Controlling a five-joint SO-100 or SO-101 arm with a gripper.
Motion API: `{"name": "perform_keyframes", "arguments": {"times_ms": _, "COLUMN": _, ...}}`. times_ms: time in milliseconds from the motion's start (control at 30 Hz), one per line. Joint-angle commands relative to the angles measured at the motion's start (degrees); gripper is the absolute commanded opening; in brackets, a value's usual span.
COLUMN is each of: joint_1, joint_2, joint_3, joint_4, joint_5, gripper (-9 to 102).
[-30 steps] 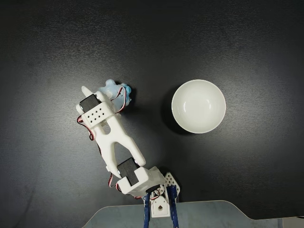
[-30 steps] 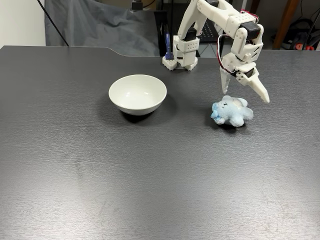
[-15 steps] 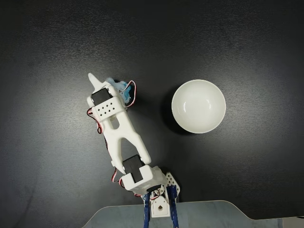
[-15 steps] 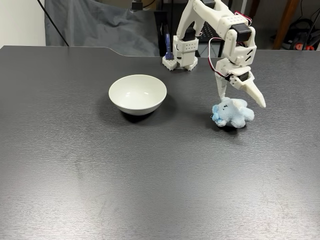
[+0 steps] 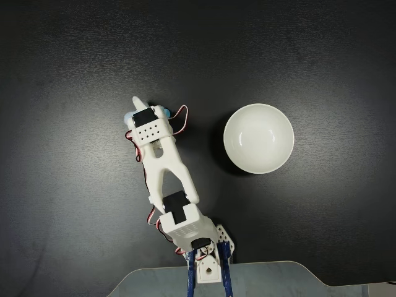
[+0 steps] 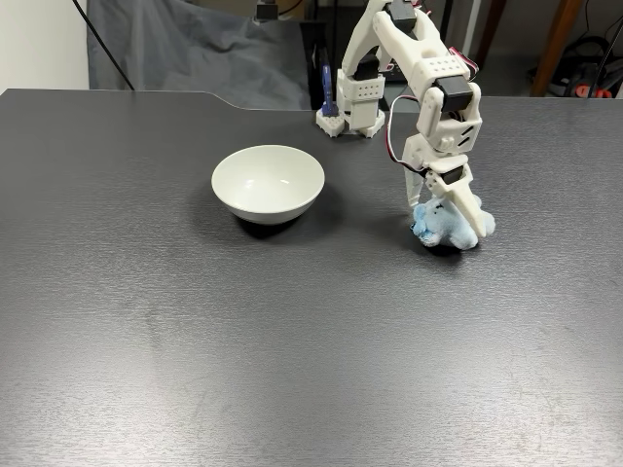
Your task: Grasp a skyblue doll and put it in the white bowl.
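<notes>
Skyblue doll [image 6: 440, 224] lying on the dark table [image 6: 292, 331], to the right of the white bowl [image 6: 269, 182] in a fixed view from the front, well apart from it. In a fixed view from above, doll [image 5: 162, 112] to the left of the bowl [image 5: 258, 138], mostly covered by the arm's wrist block; pale plush edge and brighter blue bit visible at either side.

White arm [image 6: 421, 68] reaching from its base beyond the bowl, bent down over the doll. Gripper [image 6: 446, 216] lowered onto the doll, fingers straddling it: one white finger [image 6: 464, 206] slanting across the doll's upper right side, the other at its left near the blue patch. Jaws apart, with the doll between them; firm clamping not confirmed, contact point partly hidden by plush, possibly touching only. From above, gripper [image 5: 146, 111] tip showing as a white point [image 5: 138, 102] past the wrist, on the side away from the base.

Doll resting on the table surface, shadow directly beneath it. Bowl upright, nothing inside, interior glossy white in both fixed views. Red servo wires [image 5: 180, 117] looped at the wrist on the bowl side. Blue clamp [image 6: 328, 92] at the arm base behind the bowl.
</notes>
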Motion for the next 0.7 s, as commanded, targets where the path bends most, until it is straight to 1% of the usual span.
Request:
{"name": "perform_keyframes", "arguments": {"times_ms": 0, "joint_1": 1.0, "joint_2": 1.2, "joint_3": -3.2, "joint_4": -2.3, "joint_5": 0.4, "gripper": 72}}
{"name": "perform_keyframes", "arguments": {"times_ms": 533, "joint_1": -0.8, "joint_2": 0.9, "joint_3": -2.8, "joint_4": -2.4, "joint_5": 0.2, "gripper": 72}}
{"name": "perform_keyframes", "arguments": {"times_ms": 667, "joint_1": -1.1, "joint_2": -4.0, "joint_3": -3.5, "joint_4": -2.5, "joint_5": 0.3, "gripper": 72}}
